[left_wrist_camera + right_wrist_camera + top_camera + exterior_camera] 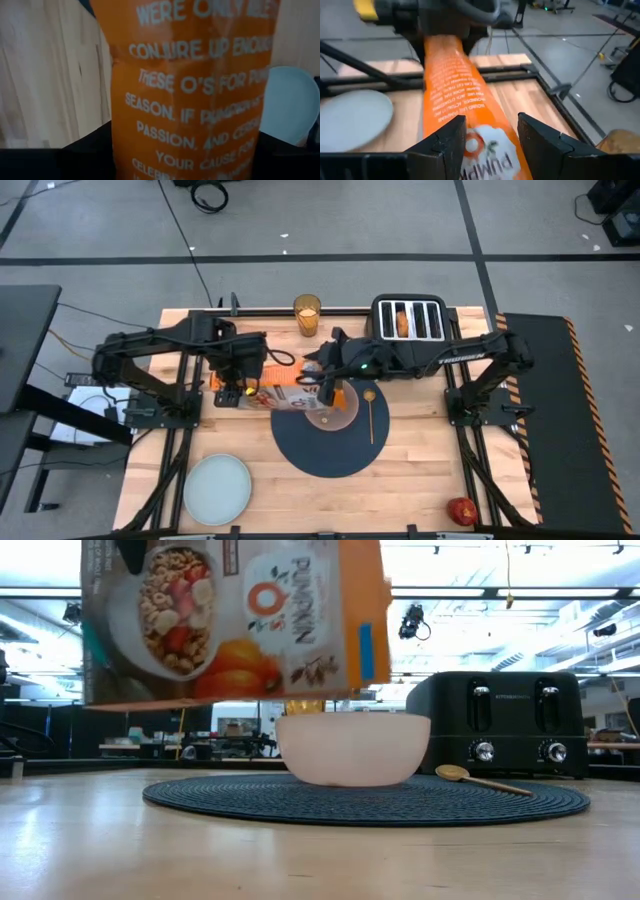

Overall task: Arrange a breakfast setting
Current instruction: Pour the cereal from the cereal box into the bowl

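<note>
Cereal box (235, 620) suspended horizontally above the pinkish bowl (353, 748) on the dark-blue mat (330, 442), positioned for pouring. Left end effector (232, 392) grasps one end; right end effector (490, 132) straddles the other, seemingly clamped on it.

Large round dark-blue mat (330, 442) at desk (420, 480) centre. Pinkish clear bowl (353, 748) on mat's far part; gold spoon (369, 412) on mat, just right of bowl. Brown-and-orange cereal box (235, 615) in air above bowl, reaching left. Black four-slot toaster (409, 319) far right; amber juice glass (307, 315) far centre, left of toaster. Pale blue-green plate (217, 488) near left. Red apple (461, 511) near right corner.
</note>
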Controlling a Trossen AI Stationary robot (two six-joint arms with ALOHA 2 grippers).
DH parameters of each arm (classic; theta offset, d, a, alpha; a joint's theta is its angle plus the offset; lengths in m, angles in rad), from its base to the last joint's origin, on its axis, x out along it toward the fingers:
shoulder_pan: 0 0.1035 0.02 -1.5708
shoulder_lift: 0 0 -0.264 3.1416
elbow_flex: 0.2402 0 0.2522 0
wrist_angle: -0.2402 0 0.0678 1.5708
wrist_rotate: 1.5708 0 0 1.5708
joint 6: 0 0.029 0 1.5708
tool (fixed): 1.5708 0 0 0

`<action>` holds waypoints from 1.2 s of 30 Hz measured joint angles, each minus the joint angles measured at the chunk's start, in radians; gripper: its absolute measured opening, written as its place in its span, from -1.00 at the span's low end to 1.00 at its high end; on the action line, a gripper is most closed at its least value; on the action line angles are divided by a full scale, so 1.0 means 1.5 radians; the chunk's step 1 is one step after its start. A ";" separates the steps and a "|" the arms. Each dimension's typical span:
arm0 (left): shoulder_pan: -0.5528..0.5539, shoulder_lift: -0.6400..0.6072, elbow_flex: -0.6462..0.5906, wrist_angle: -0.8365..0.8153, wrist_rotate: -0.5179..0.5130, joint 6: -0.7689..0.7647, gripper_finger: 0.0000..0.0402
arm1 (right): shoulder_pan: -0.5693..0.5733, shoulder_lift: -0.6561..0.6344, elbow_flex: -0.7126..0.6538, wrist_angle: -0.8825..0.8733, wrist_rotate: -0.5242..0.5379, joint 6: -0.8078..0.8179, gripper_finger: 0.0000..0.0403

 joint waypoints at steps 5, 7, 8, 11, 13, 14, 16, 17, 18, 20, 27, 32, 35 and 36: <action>0.000 0.000 0.000 0.015 0.002 0.002 0.29 | 0.005 -0.010 0.011 0.041 0.004 -0.020 -0.07; 0.000 0.000 0.000 0.011 0.002 0.001 0.29 | 0.005 -0.006 0.011 0.025 -0.002 -0.017 -0.07; 0.000 0.001 0.000 0.003 0.001 -0.002 0.29 | 0.005 -0.001 0.010 0.015 -0.010 -0.015 -0.07; 0.000 0.001 -0.001 0.004 0.000 -0.006 0.29 | 0.003 -0.002 0.006 0.039 -0.011 -0.028 -0.07; 0.000 0.001 0.000 0.013 0.000 -0.006 0.29 | 0.003 -0.016 0.011 0.056 -0.004 -0.032 -0.07; -0.001 0.002 0.000 0.012 0.001 -0.006 0.29 | 0.003 -0.015 0.013 0.050 -0.005 -0.024 -0.07; -0.004 0.006 0.000 0.004 0.001 -0.005 0.29 | 0.002 0.000 0.011 0.011 -0.026 -0.002 -0.07; -0.006 0.006 0.000 0.002 0.001 -0.006 0.29 | 0.002 0.010 0.007 0.001 -0.028 0.000 -0.07; -0.007 0.006 -0.001 -0.006 0.002 -0.006 0.29 | 0.002 0.016 0.006 0.000 -0.027 -0.002 -0.07; -0.007 0.009 -0.002 0.003 0.000 0.004 0.29 | 0.003 0.004 0.010 0.011 -0.018 -0.016 -0.07; -0.007 0.013 -0.001 -0.002 0.001 0.006 0.29 | 0.004 0.014 0.001 -0.026 -0.021 0.016 -0.07; -0.007 0.012 0.000 0.012 0.002 0.004 0.29 | 0.005 -0.001 0.005 0.006 -0.022 0.006 -0.07; -0.007 0.013 0.000 0.003 -0.001 0.002 0.29 | 0.005 0.002 0.004 -0.014 -0.022 0.008 -0.07; -0.007 0.013 0.000 0.006 0.000 0.002 0.29 | 0.005 0.006 0.004 -0.021 -0.023 0.015 -0.07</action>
